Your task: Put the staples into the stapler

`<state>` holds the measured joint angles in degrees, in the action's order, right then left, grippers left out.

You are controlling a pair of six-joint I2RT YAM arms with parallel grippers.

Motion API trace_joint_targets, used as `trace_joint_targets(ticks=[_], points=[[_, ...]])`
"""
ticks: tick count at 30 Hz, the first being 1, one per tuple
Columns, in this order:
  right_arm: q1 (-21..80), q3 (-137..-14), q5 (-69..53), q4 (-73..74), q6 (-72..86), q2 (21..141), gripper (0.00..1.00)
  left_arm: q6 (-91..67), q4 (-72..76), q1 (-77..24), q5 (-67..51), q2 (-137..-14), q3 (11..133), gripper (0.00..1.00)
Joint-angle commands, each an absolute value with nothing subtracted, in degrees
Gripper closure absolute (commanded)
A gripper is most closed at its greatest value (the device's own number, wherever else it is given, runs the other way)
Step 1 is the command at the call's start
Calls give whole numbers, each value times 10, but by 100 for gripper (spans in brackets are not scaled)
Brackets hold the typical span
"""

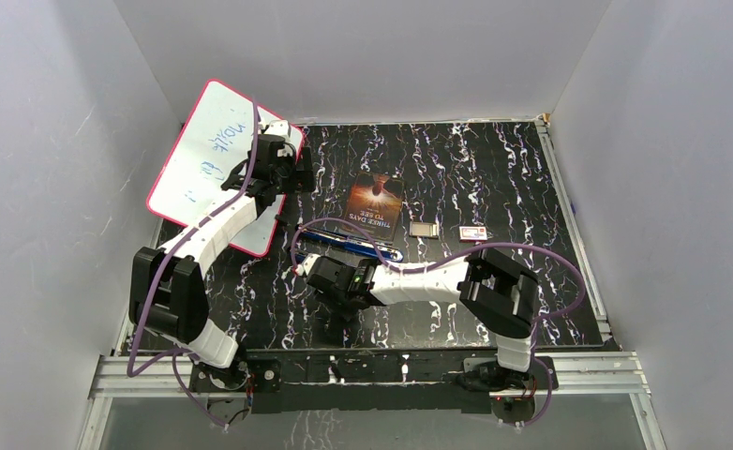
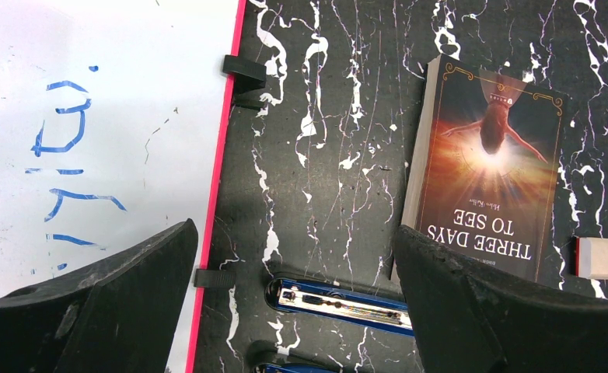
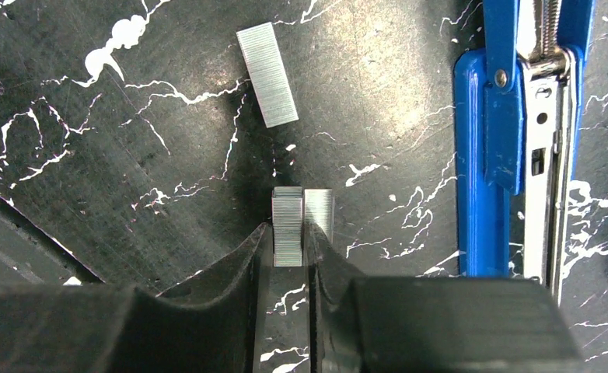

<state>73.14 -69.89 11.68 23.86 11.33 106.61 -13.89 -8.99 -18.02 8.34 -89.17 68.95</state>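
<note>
The blue stapler lies opened out flat on the black marbled table, its metal channel showing in the left wrist view and at the right of the right wrist view. Three silvery strips of staples lie in front of it. One strip lies loose and farther off. A second sits between my right gripper's fingers, which press on both its sides. The third lies against the outside of the right finger. My left gripper hangs open above the table by the whiteboard's edge, holding nothing.
A pink-framed whiteboard leans at the back left, under the left arm. A book lies behind the stapler, with a small grey box and a red-and-white box to its right. Walls close in on three sides.
</note>
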Motion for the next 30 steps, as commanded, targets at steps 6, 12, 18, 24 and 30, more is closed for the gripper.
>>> trace_joint_targets(ticks=[6,12,18,24,30], points=[[734,-721,126,243,111,1054,76,-131,-85,-179,83,-856,686,3],[734,-703,131,249,120,1027,77,-130,-83,-179,82,-854,684,3],[733,-652,142,257,137,970,77,-132,-85,-179,73,-849,685,2],[734,-615,141,247,142,939,71,-157,-107,-180,53,-814,669,2],[733,-593,137,226,147,921,64,-166,-156,-179,53,-758,633,2]])
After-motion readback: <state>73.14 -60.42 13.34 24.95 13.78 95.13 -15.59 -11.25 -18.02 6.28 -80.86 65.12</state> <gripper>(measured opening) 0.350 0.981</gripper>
